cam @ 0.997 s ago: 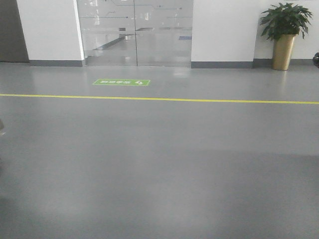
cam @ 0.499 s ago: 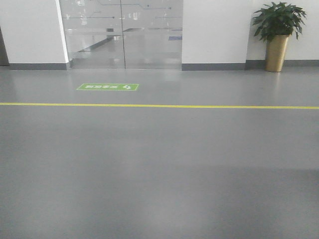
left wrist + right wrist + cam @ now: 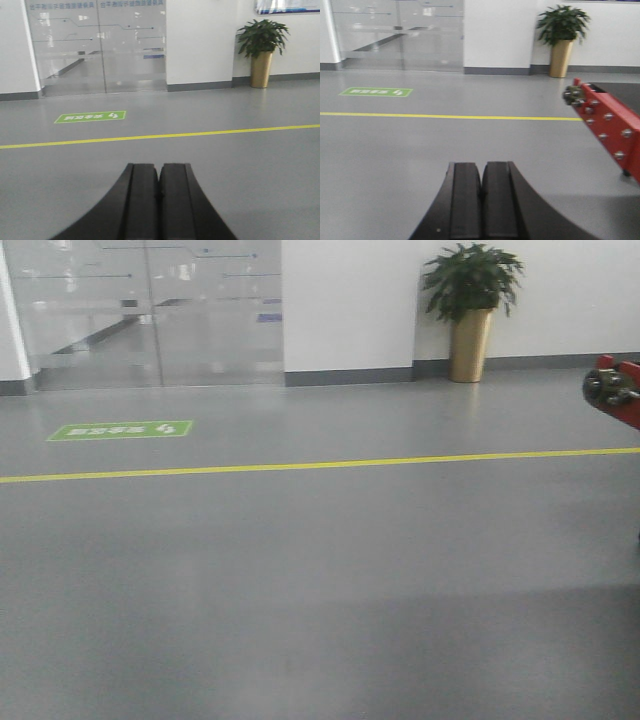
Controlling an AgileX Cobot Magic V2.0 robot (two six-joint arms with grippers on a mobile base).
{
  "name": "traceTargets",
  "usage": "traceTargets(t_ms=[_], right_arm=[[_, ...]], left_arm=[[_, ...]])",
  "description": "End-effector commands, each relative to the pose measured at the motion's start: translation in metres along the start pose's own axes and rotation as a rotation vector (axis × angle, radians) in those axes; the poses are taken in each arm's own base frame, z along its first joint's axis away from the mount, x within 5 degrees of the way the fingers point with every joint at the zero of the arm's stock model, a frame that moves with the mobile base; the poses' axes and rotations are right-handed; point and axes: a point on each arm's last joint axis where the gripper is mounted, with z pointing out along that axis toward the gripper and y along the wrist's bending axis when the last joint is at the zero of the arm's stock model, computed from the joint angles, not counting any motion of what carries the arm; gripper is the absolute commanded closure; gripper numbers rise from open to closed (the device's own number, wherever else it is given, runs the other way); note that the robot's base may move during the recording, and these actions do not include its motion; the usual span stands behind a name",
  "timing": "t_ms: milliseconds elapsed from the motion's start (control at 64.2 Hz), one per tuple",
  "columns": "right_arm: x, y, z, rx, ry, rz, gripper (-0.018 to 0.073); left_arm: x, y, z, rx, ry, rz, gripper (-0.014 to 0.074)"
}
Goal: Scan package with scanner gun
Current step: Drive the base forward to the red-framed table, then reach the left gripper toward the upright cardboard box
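Note:
No package and no scanner gun show in any view. My left gripper (image 3: pixel 159 167) is shut and empty, its black fingers pressed together above bare grey floor. My right gripper (image 3: pixel 482 166) is likewise shut and empty over the floor. Neither gripper shows in the front view.
A red metal frame end with bolts (image 3: pixel 605 125) juts in at the right, also at the right edge of the front view (image 3: pixel 615 388). A yellow floor line (image 3: pixel 300 466), a green floor sign (image 3: pixel 120 430), glass doors (image 3: pixel 150 310) and a potted plant (image 3: pixel 470 310) lie ahead.
The view has swung to the right: the doors, green sign and plant have shifted left in the frame, and the red frame end has come into view at the right.

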Motion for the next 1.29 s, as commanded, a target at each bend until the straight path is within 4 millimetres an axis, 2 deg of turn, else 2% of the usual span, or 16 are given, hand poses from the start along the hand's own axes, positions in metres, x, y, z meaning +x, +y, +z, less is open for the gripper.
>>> traceTargets(t_ms=[0, 1278], right_arm=[[-0.0022, -0.0004, -0.0003, 0.007, -0.023, -0.005, 0.0720], [-0.0022, -0.0004, -0.0003, 0.007, -0.023, -0.005, 0.0720]], left_arm=[[-0.0027, -0.0002, -0.0004, 0.005, -0.023, -0.011, 0.0708], [-0.0027, -0.0001, -0.0004, 0.003, -0.023, -0.011, 0.0708]])
